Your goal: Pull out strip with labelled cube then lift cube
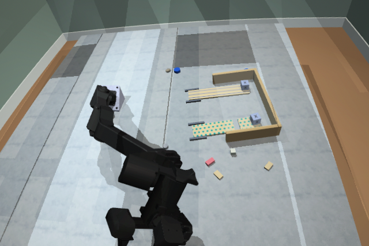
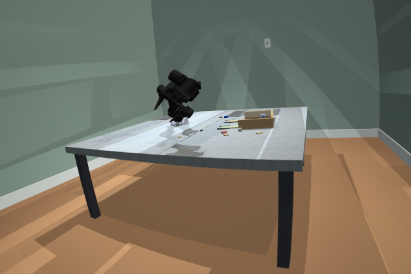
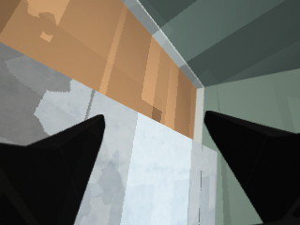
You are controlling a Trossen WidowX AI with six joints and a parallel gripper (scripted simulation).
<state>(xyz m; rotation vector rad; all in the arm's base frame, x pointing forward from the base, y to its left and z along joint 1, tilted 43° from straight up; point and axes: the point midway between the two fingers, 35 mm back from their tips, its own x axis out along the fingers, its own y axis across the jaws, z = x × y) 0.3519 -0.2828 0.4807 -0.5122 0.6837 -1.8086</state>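
Note:
A striped strip lies in one piece, its far end inside the wooden walls. A pale blue cube with a dark mark sits on that far end. A dotted strip is in two parts: a near piece and a short far piece, with a gap between them. A second marked pale blue cube sits at the far piece's end. The marks are too small to read. My gripper is open and empty, raised well away from both strips and pointing away from them.
Dark rails flank the strips' near ends. The walls are open on the side towards the arm base. Loose on the table are a blue disc, a red block, a small pale cube and tan blocks.

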